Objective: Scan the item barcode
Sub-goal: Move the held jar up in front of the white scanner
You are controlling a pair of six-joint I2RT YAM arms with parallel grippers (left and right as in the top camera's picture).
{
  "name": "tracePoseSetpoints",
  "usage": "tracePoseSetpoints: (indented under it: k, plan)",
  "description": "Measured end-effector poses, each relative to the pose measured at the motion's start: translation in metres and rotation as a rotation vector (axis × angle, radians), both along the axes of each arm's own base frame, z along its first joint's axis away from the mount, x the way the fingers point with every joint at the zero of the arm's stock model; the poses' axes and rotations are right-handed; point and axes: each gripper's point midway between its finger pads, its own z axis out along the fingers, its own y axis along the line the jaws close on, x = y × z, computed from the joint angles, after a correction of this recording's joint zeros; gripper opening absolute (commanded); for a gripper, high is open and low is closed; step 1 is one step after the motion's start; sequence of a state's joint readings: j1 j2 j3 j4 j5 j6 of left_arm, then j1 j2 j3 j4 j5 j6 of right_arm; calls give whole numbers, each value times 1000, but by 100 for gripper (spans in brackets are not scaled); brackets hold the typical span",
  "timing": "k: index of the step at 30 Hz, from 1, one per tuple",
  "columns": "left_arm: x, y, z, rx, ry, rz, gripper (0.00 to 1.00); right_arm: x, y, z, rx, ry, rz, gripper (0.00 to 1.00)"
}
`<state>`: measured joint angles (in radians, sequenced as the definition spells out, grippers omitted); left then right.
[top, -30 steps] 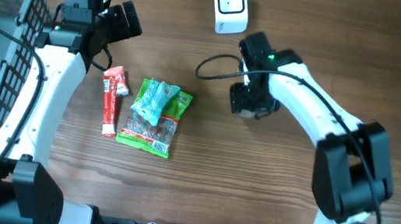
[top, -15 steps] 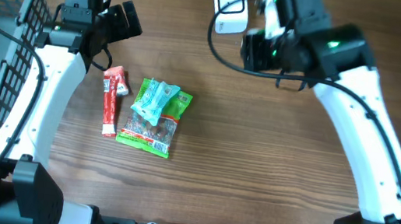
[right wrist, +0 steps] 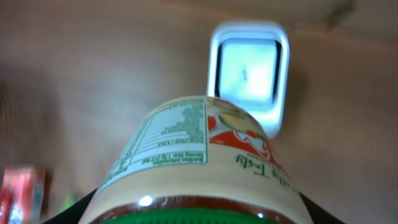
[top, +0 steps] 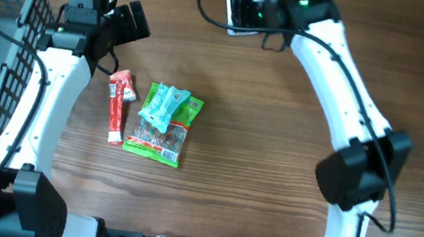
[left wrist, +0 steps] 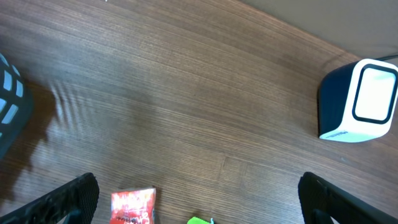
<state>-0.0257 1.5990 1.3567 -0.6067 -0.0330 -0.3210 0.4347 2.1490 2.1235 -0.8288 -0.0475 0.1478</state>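
Wooden tabletop [top: 269,185]; only right wrist view shows jar [right wrist: 193,155] before scanner [right wrist: 249,71].

readable text: none | jar [right wrist: 186,155] label: print too blurred to read

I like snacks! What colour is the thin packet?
Thin packet: mostly red, best seen overhead.

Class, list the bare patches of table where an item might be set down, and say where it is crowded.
Bare wood lies between the green bag and the right arm, and right of that arm. Crowded: the basket, left arm, red packet, and the scanner where the bottle is held.
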Motion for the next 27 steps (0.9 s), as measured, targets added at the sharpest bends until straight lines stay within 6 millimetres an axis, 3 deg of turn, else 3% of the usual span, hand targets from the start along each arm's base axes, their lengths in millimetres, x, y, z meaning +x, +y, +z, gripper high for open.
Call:
tracePoseSetpoints:
  k: [7, 14, 22, 27]
  plan:
    - [0, 0, 0, 0, 1, 0, 100, 71, 27, 5, 94, -276, -3, 29]
    - [0, 0, 0, 0, 1, 0, 100, 122, 25, -30, 67, -437, -58, 22]
    - [0, 0, 0, 0, 1, 0, 100, 140, 3, -36, 218, -416, -225, 17]
    - [0, 0, 0, 0, 1, 0, 100, 147, -15, -38, 284, -380, -229, 15]
